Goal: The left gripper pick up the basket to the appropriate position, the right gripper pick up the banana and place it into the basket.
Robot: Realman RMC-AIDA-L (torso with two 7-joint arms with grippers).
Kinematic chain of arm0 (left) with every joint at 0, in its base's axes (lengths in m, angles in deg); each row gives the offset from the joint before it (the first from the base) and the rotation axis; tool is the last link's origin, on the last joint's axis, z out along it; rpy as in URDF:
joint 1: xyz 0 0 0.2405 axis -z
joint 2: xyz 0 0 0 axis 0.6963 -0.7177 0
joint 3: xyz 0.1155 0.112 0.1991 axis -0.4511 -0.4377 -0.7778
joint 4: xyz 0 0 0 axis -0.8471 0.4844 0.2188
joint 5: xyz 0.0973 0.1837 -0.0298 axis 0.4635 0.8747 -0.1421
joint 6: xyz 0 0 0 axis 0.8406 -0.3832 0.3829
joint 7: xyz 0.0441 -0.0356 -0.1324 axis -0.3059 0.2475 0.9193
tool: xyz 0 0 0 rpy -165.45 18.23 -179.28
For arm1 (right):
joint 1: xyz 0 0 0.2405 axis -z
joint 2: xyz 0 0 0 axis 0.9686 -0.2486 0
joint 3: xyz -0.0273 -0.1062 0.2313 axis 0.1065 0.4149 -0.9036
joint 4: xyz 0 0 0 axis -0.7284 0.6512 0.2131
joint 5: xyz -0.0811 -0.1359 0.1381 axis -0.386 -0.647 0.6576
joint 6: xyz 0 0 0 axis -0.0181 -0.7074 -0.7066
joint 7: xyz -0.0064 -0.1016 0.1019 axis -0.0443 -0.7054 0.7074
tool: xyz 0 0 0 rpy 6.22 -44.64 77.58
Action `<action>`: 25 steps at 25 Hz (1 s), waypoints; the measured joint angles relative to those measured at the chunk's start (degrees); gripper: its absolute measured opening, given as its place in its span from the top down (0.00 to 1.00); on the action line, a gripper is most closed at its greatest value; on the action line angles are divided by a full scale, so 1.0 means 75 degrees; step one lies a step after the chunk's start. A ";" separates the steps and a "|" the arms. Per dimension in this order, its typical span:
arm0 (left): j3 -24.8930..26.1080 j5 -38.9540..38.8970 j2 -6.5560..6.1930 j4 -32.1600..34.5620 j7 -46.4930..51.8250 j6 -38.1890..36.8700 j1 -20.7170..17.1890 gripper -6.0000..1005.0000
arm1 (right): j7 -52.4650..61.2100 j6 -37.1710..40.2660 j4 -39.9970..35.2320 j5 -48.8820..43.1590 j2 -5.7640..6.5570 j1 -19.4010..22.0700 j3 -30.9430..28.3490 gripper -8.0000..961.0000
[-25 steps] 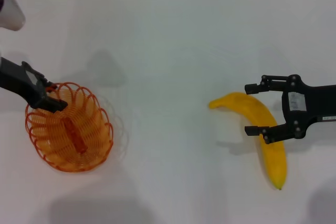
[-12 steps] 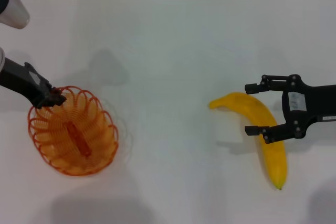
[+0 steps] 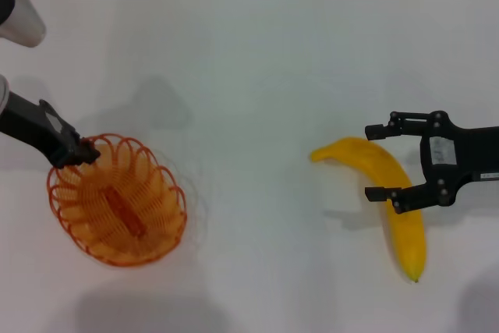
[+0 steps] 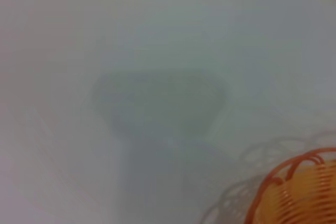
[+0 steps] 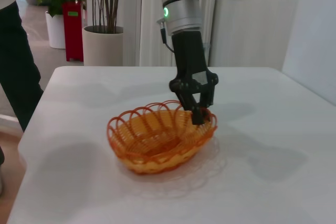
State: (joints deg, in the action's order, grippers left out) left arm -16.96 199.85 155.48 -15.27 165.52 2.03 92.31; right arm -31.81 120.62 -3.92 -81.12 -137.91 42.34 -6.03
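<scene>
The banana lies below the open right gripper fingers.

- I see a plain white table filling my head view, with a tiled wall edge along its far side.
- On my left the basket is over the table; in the right wrist view its base looks slightly raised, with a shadow under it, so I cannot tell whether it rests on the top.
- On my right the banana lies flat on the table, well apart from the basket, its dark tip toward me.
- Soft grey shadows fall on the table near both things.
</scene>
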 joint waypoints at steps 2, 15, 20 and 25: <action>0.0034 -0.0031 0.0000 0.0025 0.0007 -0.0254 -0.0002 0.87 | 0.0034 0.0000 0.0000 0.0000 0.0012 0.0014 -0.0006 0.09; 0.0142 -0.0061 -0.0007 0.0293 0.0749 -0.0838 -0.0170 0.89 | 0.0045 0.0000 0.0000 0.0019 0.0019 0.0048 -0.0011 0.10; 0.0552 -0.0267 -0.0006 0.0617 0.0997 -0.1246 -0.0360 0.90 | 0.0049 -0.0130 0.0000 0.0018 0.0011 0.0053 -0.0011 0.10; 0.1424 -0.0357 0.0000 0.0934 0.1353 -0.1490 -0.0447 0.91 | 0.0051 -0.0169 0.0000 0.0026 0.0005 0.0053 -0.0011 0.10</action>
State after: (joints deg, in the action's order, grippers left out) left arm -6.28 197.17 155.48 -8.26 175.67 -9.14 88.96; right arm -31.43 119.36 -3.92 -80.93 -137.87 42.74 -6.11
